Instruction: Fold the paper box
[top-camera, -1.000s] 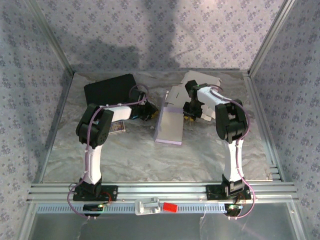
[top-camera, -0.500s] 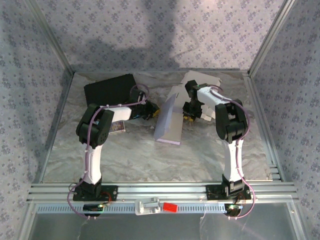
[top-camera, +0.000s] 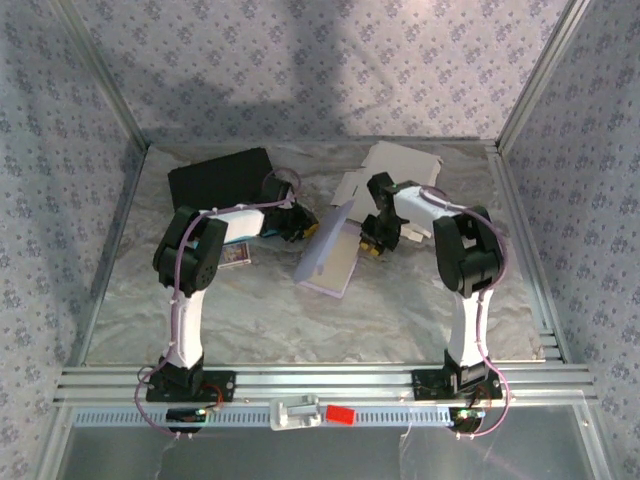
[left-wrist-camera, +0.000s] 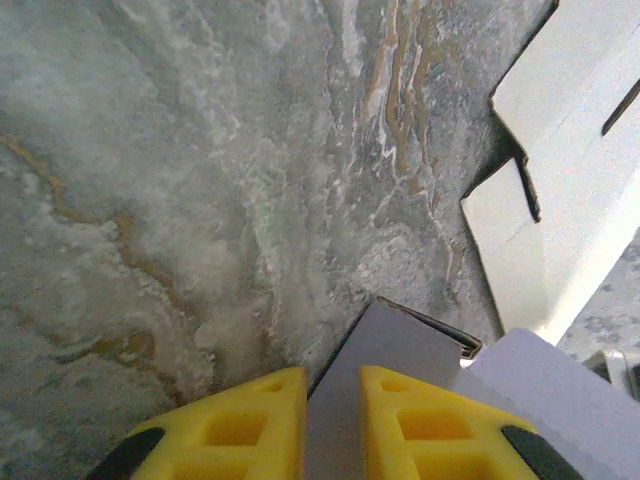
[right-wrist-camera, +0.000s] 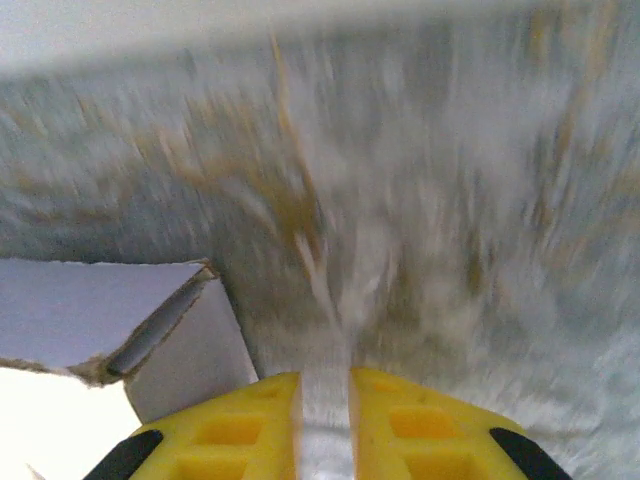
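left claw (left-wrist-camera: 333, 380) is against a lavender flap of the box (top-camera: 332, 258), which sits tilted mid-table between the two arms. right claw (right-wrist-camera: 324, 382) is slightly open at the box's right side.

The box (top-camera: 330, 258) is lying tilted at the centre of the frame on the worktop (top-camera: 300, 310). The left hand (top-camera: 303, 228) is sitting at its left edge, with a panel lying between the fingers (left-wrist-camera: 240, 430). The right hand (top-camera: 372, 243) is sitting at its right edge. A board (top-camera: 215, 178) is lying upper left, a card (top-camera: 235, 257) below it, and flat cardboard (top-camera: 400, 160) above the box.
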